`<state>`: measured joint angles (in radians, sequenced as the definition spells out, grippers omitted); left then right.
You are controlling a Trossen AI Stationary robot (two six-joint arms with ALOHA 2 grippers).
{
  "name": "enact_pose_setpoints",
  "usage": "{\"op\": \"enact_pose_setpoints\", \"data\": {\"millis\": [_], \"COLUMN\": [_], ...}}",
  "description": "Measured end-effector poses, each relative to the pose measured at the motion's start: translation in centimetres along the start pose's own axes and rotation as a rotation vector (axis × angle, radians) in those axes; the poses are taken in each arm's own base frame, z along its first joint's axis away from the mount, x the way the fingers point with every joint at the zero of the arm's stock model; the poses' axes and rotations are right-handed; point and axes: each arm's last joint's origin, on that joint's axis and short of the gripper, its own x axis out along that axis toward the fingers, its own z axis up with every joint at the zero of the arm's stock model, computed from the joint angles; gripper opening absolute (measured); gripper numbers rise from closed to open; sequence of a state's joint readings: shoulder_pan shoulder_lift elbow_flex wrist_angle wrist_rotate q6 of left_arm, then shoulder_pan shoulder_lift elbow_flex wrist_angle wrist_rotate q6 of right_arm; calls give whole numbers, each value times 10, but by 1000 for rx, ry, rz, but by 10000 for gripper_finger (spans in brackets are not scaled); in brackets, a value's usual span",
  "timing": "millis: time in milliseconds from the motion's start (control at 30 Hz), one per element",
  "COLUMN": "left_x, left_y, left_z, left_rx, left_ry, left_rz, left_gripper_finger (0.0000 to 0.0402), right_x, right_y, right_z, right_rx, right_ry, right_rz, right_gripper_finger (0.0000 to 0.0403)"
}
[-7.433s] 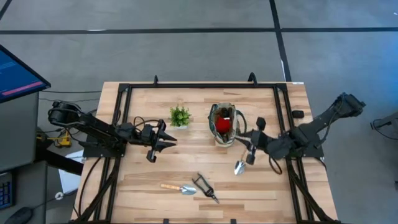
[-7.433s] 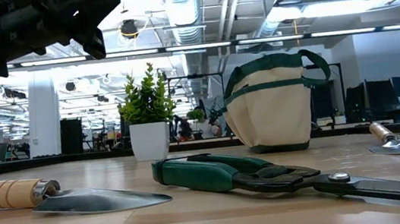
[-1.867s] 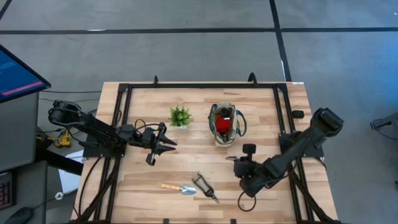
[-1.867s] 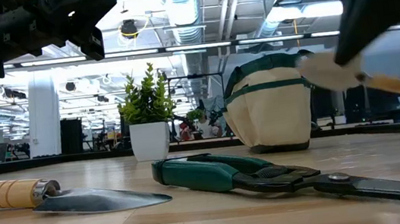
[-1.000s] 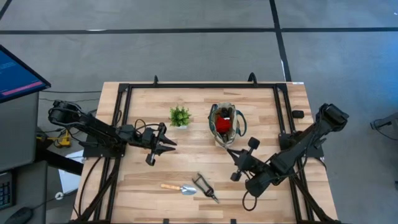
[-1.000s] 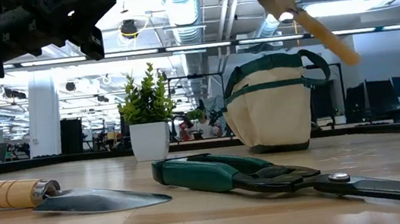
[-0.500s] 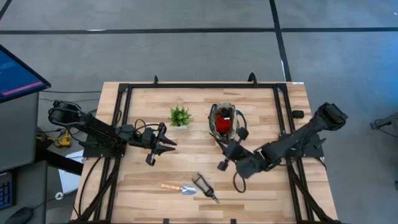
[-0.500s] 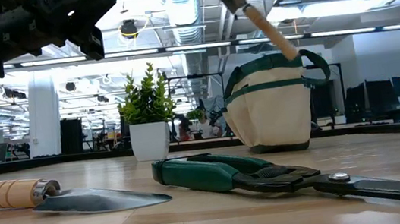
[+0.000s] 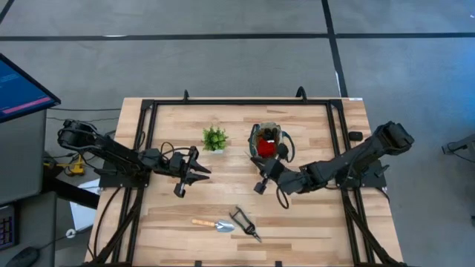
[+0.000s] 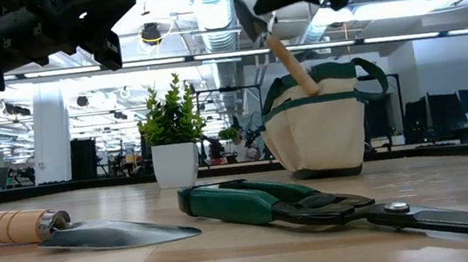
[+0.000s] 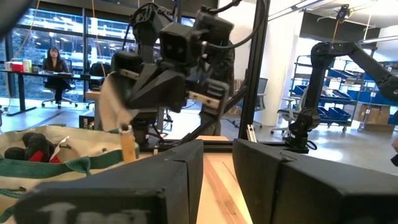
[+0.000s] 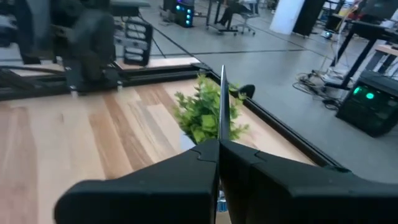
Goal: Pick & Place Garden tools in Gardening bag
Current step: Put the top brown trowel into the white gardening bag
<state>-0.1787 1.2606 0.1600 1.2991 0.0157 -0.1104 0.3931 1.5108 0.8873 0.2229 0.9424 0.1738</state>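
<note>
The beige gardening bag (image 9: 269, 144) with green trim stands upright at mid table, a red-and-black piece (image 9: 265, 147) inside it; it also shows in the low view (image 10: 318, 125). My right gripper (image 9: 261, 180) is just near of the bag, shut on a wooden-handled trowel (image 10: 278, 49) held above the bag's mouth. My left gripper (image 9: 189, 169) is open and empty, above the table left of the bag. A second trowel (image 9: 214, 224) and green-handled pruners (image 9: 245, 222) lie flat near the front edge. My right gripper pinches the trowel's metal blade (image 12: 222, 102) between its two fingers; the blade shows edge-on between them. The arm comes from the table's right. The trowel is clear of the table, tilted with the wooden handle (image 10: 290, 66) slanting down, its free end at the bag's mouth.
A small green potted plant (image 9: 214, 138) stands left of the bag, between it and my left gripper. A black frame (image 9: 148, 111) runs along the table's far and side edges. Bare wood lies right of the bag and along the front right.
My right gripper has carried the trowel from the front right of the table toward the far left, up to the bag. The trowel has tipped handle-down, and its handle end has come down to the bag's mouth.
</note>
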Motion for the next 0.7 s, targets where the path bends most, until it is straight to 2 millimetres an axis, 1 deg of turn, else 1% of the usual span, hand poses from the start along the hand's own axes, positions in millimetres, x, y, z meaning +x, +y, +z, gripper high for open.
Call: {"op": "enact_pose_setpoints", "data": {"millis": [233,400,533,633,700], "left_x": [0,0,0,0,0], "left_y": [0,0,0,0,0], "left_z": [0,0,0,0,0], "left_rx": [0,0,0,0,0], "left_ry": [0,0,0,0,0], "left_rz": [0,0,0,0,0], "left_gripper_finger": [76,76,76,76,76], "right_x": [5,5,5,6,10], "right_y": [-7,-5,-5,-6,-4], "right_z": [-14,-14,-12,-14,-19], "right_rx": [12,50,93,100,104], "right_ry": [23,15,3,12,22], "right_rz": [-21,34,37,29,16], "right_gripper_finger": [0,0,0,0,0]}}
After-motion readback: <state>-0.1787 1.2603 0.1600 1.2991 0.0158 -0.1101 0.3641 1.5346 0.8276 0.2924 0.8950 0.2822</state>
